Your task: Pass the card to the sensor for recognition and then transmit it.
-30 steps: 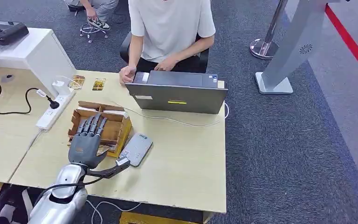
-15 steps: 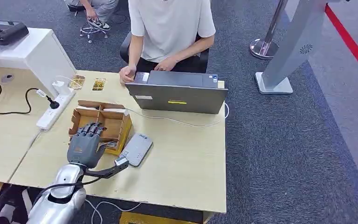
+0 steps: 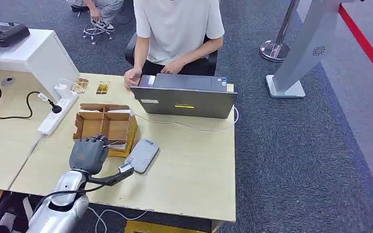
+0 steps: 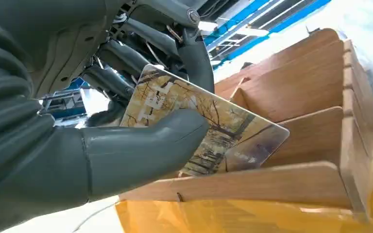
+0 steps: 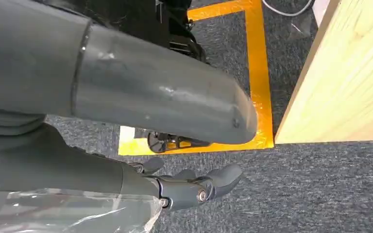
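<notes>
My left hand (image 3: 88, 153) hovers at the near edge of the cardboard box (image 3: 105, 124) on the table. In the left wrist view the thumb and fingers pinch a card (image 4: 209, 133) printed with autumn trees, just above the box's compartments (image 4: 296, 92). The grey card sensor (image 3: 142, 155) lies flat on the table just right of the box and of my hand. My right hand (image 5: 184, 187) hangs beside the table's edge over the carpet, fingers loosely apart, holding nothing.
A person sits across the table behind an open laptop (image 3: 184, 101). Two more cards (image 3: 103, 88) lie near the far edge. A power strip (image 3: 56, 115) with a black cable sits left of the box. A white cable crosses the table (image 3: 194, 165).
My left hand has dipped slightly at the near edge of the box, its fingers curling in from spread to closed on the card.
</notes>
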Robot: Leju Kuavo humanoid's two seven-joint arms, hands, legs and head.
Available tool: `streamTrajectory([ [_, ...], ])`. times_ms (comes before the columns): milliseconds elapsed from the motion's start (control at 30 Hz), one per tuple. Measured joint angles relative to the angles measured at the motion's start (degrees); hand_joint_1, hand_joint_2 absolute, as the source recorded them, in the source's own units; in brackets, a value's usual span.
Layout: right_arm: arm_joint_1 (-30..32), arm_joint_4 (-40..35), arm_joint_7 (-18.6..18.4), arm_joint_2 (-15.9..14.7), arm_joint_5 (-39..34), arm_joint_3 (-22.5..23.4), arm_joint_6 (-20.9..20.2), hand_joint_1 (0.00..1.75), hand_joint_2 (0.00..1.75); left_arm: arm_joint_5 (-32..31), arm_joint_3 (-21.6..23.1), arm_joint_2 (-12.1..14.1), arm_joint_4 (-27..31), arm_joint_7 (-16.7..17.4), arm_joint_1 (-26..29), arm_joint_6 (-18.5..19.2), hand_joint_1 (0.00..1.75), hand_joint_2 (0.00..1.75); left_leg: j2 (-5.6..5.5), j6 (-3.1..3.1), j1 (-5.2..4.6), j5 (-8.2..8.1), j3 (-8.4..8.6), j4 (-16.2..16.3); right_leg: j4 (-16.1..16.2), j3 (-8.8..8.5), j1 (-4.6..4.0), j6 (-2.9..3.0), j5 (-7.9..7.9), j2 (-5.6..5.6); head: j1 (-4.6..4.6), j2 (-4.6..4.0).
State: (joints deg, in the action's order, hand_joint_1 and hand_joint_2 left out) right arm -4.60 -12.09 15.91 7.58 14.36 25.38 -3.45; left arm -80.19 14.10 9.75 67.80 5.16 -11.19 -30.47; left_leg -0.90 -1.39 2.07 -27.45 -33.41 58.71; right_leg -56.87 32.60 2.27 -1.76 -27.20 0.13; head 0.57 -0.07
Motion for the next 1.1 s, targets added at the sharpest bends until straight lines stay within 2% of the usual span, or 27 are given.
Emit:
streamTrajectory([
  [233,0.0,0.0,-0.3,0.0,0.0,0.1,0.0,0.0,0.0,0.4,0.0,0.0,0.0,-0.5,0.0,-0.6,1.75,1.75,0.0,0.0,0.0,0.0,0.0,0.0,0.0,0.0,0.0,0.0,0.0,0.0,0.0,0.0],
  [300,0.0,0.0,-0.2,0.0,-0.2,0.2,0.0,0.0,0.0,1.9,0.0,0.0,1.1,-2.4,0.5,-1.5,1.75,1.75,0.0,0.0,0.0,0.0,0.01,0.0,0.0,0.01,0.0,0.0,0.0,0.01,0.0,0.0],
  [367,0.2,0.0,0.2,0.0,-0.5,0.5,0.0,0.0,0.0,3.1,0.0,0.0,4.6,-3.4,1.4,-0.9,1.75,1.75,0.0,0.0,0.0,0.0,0.0,0.0,0.0,0.02,0.0,0.0,0.0,0.01,0.0,0.0],
  [500,0.9,0.0,1.3,0.0,-1.0,1.5,-0.2,0.0,0.0,5.6,1.6,0.2,15.2,-5.0,2.8,1.5,1.75,1.75,-0.01,0.0,0.0,-0.01,-0.02,0.0,0.0,0.02,0.0,0.0,-0.01,-0.01,-0.02,0.0],
  [633,1.7,0.0,2.3,0.0,-1.2,2.4,-0.3,0.0,0.0,9.5,3.6,1.7,26.1,-6.6,2.3,2.3,1.75,1.75,0.01,0.0,0.0,-0.01,-0.01,0.0,0.0,0.04,0.0,0.0,-0.01,0.01,0.0,0.0],
  [767,1.9,0.0,2.2,0.0,-0.5,2.8,-0.5,0.0,0.0,13.3,3.8,3.0,31.2,-7.5,-0.9,1.9,1.75,1.75,-0.01,-0.05,0.01,0.05,0.0,0.0,0.0,0.03,-0.01,0.0,0.0,-0.02,0.0,0.0],
  [833,1.6,0.0,1.5,0.0,0.5,2.8,-0.6,0.0,0.0,11.3,3.7,3.5,30.6,-6.2,-4.4,2.1,1.75,1.75,-0.04,-0.06,0.03,0.1,0.0,0.0,0.0,0.02,-0.02,0.03,0.03,-0.05,0.0,0.0],
  [933,1.3,0.0,0.9,0.0,1.1,2.8,-0.6,0.0,0.0,11.1,2.8,4.1,27.8,-6.7,-9.1,1.4,1.75,1.75,-0.02,-0.12,0.03,0.17,0.02,0.0,-0.1,0.0,-0.02,0.1,0.14,-0.04,0.0,0.0],
  [1000,1.1,0.0,0.2,0.0,1.9,2.8,-0.7,0.0,0.0,7.6,2.4,4.5,25.6,-5.3,-11.3,0.3,1.75,1.75,-0.02,-0.1,0.03,0.2,0.02,0.0,-0.1,0.01,-0.02,0.09,0.15,-0.02,0.0,0.0],
  [1067,0.7,0.0,-0.8,0.0,2.8,2.6,-0.8,0.0,0.0,4.3,1.8,4.9,21.5,-4.5,-14.1,-2.5,1.75,1.75,-0.03,-0.08,0.03,0.21,0.02,0.0,-0.1,0.0,-0.02,0.09,0.15,-0.03,0.0,0.0],
  [1100,0.5,0.0,-1.2,0.1,3.1,2.5,-0.8,0.0,0.0,4.5,1.0,5.3,18.0,-4.7,-15.6,-4.3,1.75,1.75,-0.02,-0.08,0.03,0.21,0.02,0.0,-0.1,0.01,-0.02,0.12,0.18,-0.01,-0.04,0.0],
])
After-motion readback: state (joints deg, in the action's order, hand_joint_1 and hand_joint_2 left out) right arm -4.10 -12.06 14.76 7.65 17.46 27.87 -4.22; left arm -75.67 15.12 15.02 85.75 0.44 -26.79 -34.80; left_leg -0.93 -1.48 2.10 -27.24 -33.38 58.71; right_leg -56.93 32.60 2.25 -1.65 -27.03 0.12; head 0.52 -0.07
